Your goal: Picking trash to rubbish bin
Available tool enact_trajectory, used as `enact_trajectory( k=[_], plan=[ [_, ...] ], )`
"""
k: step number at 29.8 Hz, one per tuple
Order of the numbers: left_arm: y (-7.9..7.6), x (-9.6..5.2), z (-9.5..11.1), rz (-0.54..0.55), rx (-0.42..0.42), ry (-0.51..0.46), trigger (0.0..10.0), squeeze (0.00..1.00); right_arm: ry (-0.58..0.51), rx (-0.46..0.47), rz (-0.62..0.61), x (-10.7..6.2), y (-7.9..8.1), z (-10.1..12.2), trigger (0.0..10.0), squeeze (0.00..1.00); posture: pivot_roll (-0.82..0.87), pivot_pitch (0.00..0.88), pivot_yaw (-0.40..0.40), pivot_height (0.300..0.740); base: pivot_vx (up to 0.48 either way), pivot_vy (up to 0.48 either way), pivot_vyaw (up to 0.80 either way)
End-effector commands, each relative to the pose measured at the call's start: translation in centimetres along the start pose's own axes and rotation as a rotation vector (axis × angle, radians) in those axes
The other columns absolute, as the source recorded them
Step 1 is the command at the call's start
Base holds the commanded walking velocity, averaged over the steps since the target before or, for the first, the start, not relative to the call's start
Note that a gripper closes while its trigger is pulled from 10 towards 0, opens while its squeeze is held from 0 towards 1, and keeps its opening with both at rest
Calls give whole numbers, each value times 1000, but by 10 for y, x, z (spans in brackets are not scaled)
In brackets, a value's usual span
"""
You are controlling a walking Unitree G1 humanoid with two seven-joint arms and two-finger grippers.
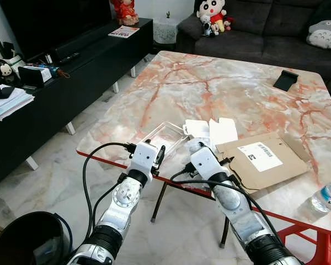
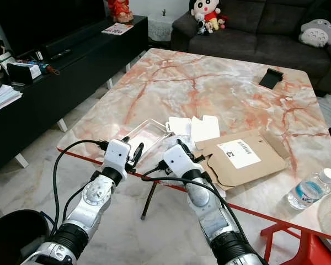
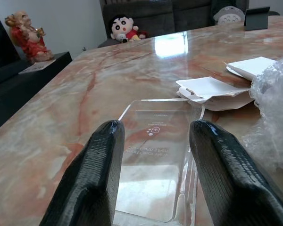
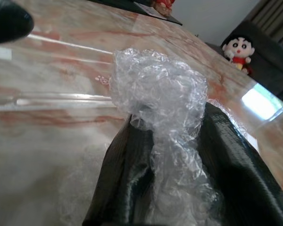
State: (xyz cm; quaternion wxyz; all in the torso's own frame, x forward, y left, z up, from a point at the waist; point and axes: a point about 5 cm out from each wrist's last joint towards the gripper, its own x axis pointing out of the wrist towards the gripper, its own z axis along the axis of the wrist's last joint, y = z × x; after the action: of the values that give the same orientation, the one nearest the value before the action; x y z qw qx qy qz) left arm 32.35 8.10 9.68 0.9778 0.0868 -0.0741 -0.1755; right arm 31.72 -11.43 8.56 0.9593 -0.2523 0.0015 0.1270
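1. My right gripper (image 4: 172,188) is pinching a wad of clear bubble wrap (image 4: 162,117); the crumpled plastic sits between the two black fingers (image 4: 236,155) and bulges out past their tips. I judge this piece secured.

2. My left gripper (image 3: 153,155) has its fingers spread wide, nothing between them. The clear plastic tray (image 3: 155,160) lies flat on the marble table (image 1: 220,83) directly ahead of and between the open fingers, its near edge roughly level with the fingertips (image 3: 108,136).

3. Just beyond the tray, off toward the right gripper's side, lie white paper scraps (image 3: 212,89), and past those a torn cardboard mailer (image 1: 262,160). All look like trash not yet collected.

4. The step in hand, as I read it, is the grasp: one piece held, the tray being lined up for the left.

5. Next I would ease the left gripper forward until the tray's rim sits between the fingers, then close. The tray is thin, slick and lying flat, so it may skid away or flex; catching the raised edge looks safer.

6. The black rubbish bin (image 1: 22,237) stands on the floor on my left side, well apart from both grippers, so carrying calls for a turn and a lowered reach.
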Motion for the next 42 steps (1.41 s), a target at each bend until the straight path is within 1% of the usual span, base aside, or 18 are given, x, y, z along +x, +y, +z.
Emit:
enact_trajectory(
  k=[1,4,7,8,11,17,20,21,22,24,25,26,27,28,29,34,38,42],
  plan=[
    [1,1,0,5,-17,14,10000,0,-24,50,-17,4,-7,9,0,0,-104,28,-35,740,0,0,0],
    [1,2,0,5,-23,13,10000,0,-33,85,-28,5,-9,13,0,0,-104,28,-35,740,0,0,0],
    [2,3,1,26,-68,9,10000,0,-46,134,-42,7,-12,16,0,0,-106,27,-35,740,0,0,0],
    [2,3,2,25,-68,5,10000,0,-50,170,-48,8,-14,18,0,0,-106,27,-35,740,0,0,0],
    [1,4,3,22,-67,4,10000,0,-53,189,-51,8,-15,19,0,0,-105,25,-36,740,0,0,0],
    [-3,3,2,-4,-81,-4,10000,0,-73,320,-60,9,-21,26,0,0,-108,24,-34,740,0,0,0],
    [-3,3,3,-6,-85,-6,10000,0,-83,413,-62,10,-23,29,0,0,-107,26,-35,740,0,0,0],
    [-3,3,3,-4,-88,-7,10000,0,-96,461,-64,10,-24,31,0,0,-107,26,-35,740,0,0,0],
    [-3,3,4,-3,-92,-11,10000,0,-131,550,-59,10,-26,37,0,0,-107,26,-35,740,0,0,0],
    [-3,3,4,-3,-94,-13,10000,0,-156,611,-58,11,-28,41,0,0,-105,25,-36,740,0,0,0],
    [-3,3,4,-4,-96,-16,10000,0,-182,668,-66,11,-31,47,0,0,-105,24,-35,740,0,0,0],
    [-2,3,5,-4,-97,-17,10000,0,-189,682,-70,11,-33,49,0,0,-105,24,-35,740,0,0,0],
    [-3,3,5,-6,-100,-20,10000,0,-198,707,-78,12,-35,51,5647,0,-105,24,-35,740,0,0,0],
    [-3,3,5,-7,-102,-22,10000,0,-203,723,-83,12,-37,52,5647,0,-105,24,-35,740,0,0,0],
    [-3,3,6,-9,-104,-24,10000,0,-213,743,-95,13,-40,54,10000,0,-106,23,-34,740,0,0,0],
    [-7,4,8,-23,-113,-36,10000,0,-317,804,-128,11,-54,68,10000,0,-108,22,-32,740,0,0,0],
    [-7,4,8,-8,-137,-47,10000,0,-405,795,-223,7,-72,78,10000,0,-107,20,-33,740,0,0,0],
    [-6,5,11,3,-126,-60,10000,0,-430,741,-287,2,-81,73,10000,0,-106,19,-33,740,0,0,0]
  ],
)
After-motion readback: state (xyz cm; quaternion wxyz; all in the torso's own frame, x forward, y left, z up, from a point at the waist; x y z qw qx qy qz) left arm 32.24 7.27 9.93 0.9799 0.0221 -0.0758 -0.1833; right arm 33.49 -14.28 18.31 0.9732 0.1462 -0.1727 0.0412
